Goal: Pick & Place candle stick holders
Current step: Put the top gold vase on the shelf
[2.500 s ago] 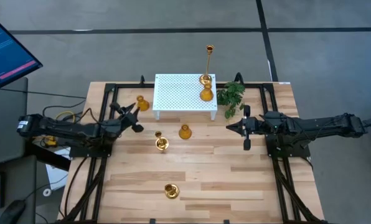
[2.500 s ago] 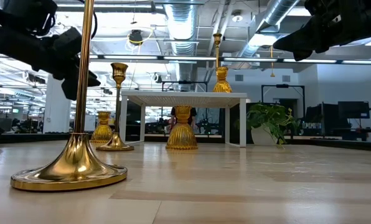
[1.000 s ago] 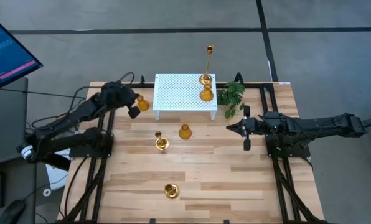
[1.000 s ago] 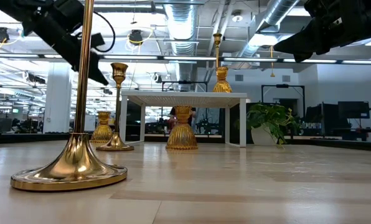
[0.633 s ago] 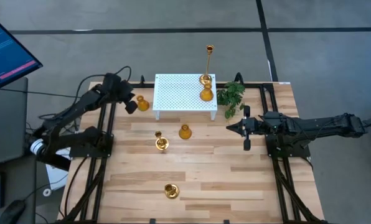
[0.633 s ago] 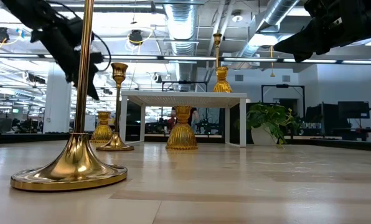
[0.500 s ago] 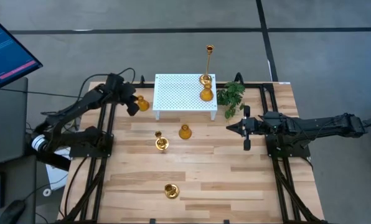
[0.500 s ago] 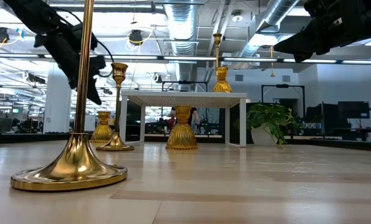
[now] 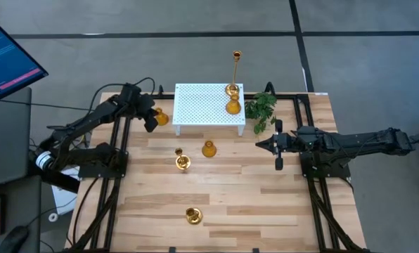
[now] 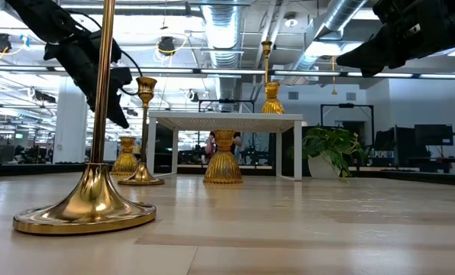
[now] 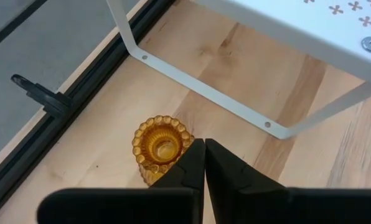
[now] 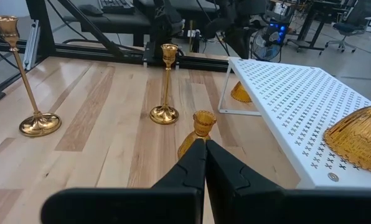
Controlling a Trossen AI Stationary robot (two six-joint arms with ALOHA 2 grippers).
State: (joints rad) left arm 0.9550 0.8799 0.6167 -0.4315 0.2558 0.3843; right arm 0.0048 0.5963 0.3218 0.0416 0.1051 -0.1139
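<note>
Several gold candle stick holders show. A squat one (image 9: 160,117) (image 11: 162,146) stands on its base left of the white stand (image 9: 208,105). My left gripper (image 9: 152,124) (image 11: 204,143) hangs shut just above and beside it, fingers slanting down. Two more holders stand on the stand's top, a tall one (image 9: 233,88) and a squat one (image 9: 233,107). A tall one (image 9: 182,162), a squat one (image 9: 209,149) and a near one (image 9: 192,215) stand on the table. My right gripper (image 9: 260,144) (image 12: 205,142) waits shut at mid-right, above the table.
A green plant sprig (image 9: 260,109) sits right of the stand. Black frame rails (image 9: 118,140) run along both table sides. A monitor (image 9: 5,56) stands off the table's far left. Bare wood (image 9: 252,204) lies across the near half.
My left gripper has drawn a little toward the table's far left corner, tipped its fingers more steeply down and sunk slightly over the squat holder left of the stand. The holders stand as before.
</note>
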